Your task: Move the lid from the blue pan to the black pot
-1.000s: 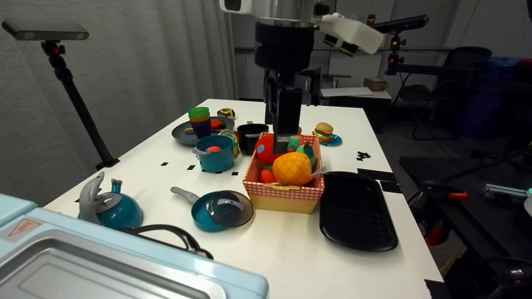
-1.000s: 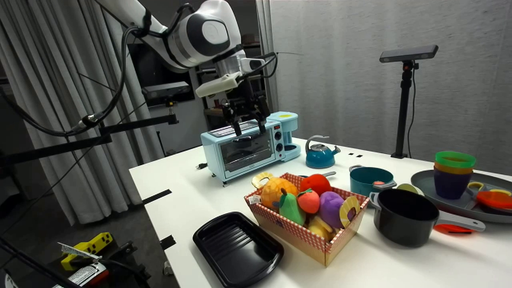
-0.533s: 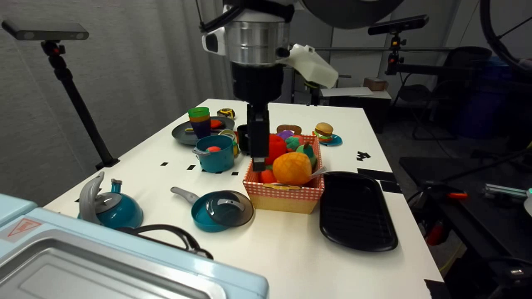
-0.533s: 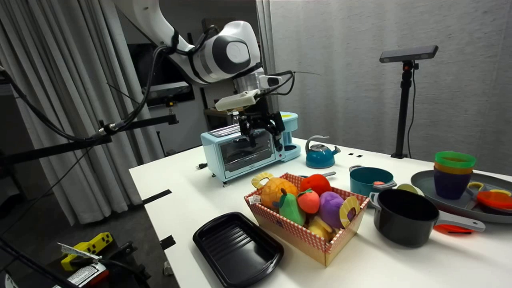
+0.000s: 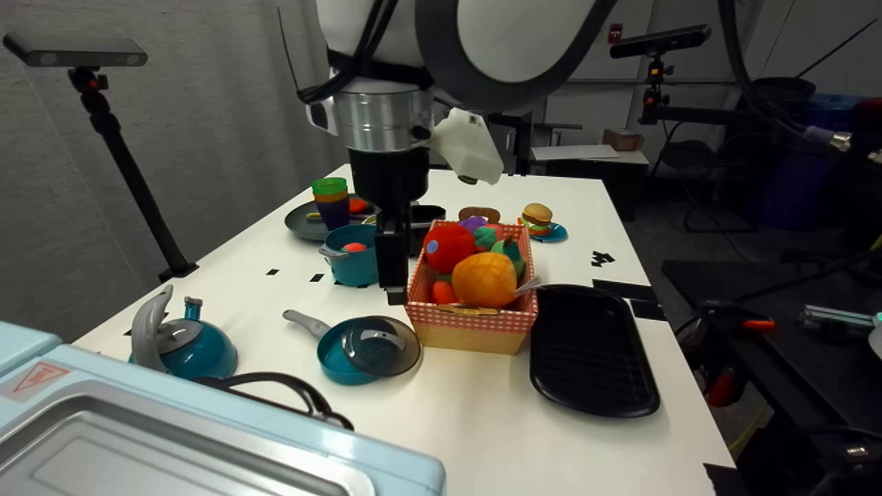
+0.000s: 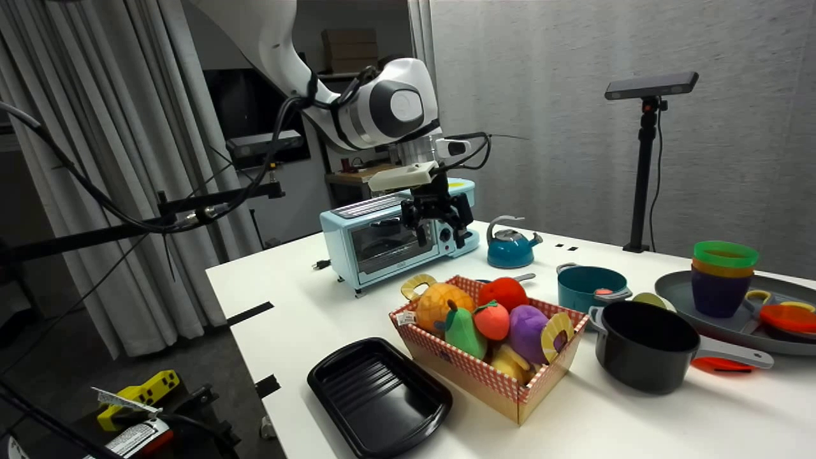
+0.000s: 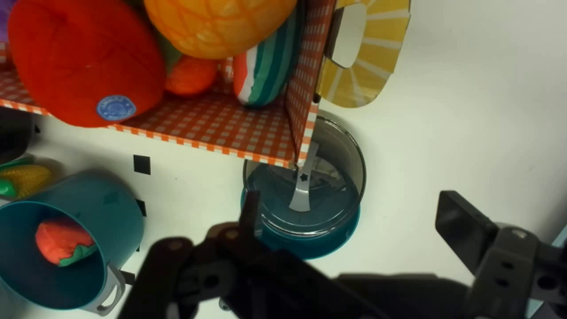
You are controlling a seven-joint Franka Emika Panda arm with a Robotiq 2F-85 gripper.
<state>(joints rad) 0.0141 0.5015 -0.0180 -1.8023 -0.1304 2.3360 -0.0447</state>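
Observation:
The lid (image 5: 372, 355), dark see-through glass with a grey handle, rests tilted and off-centre on the blue pan (image 5: 333, 362), overhanging towards the fruit basket. The wrist view shows the lid (image 7: 330, 201) above the pan's rim (image 7: 316, 250), partly covered by the basket corner. In an exterior view the basket hides the lid; only the pan's handle (image 6: 524, 278) shows. The black pot (image 6: 647, 360) stands upright and uncovered beyond the basket; it is partly hidden behind my gripper (image 5: 394, 293) in an exterior view. My gripper (image 7: 347, 201) is open and empty, above the table near the lid.
The fruit basket (image 5: 468, 334) stands right beside the lid. The deeper blue pot (image 5: 351, 265), kettle (image 5: 200, 351), toaster oven (image 6: 395, 239) and black tray (image 5: 592, 351) stand around. A grey plate with cups (image 6: 720, 293) lies near the black pot.
My gripper has come down and moved across past the basket towards the pan and lid, staying open. The lid, pan and pot have not moved.

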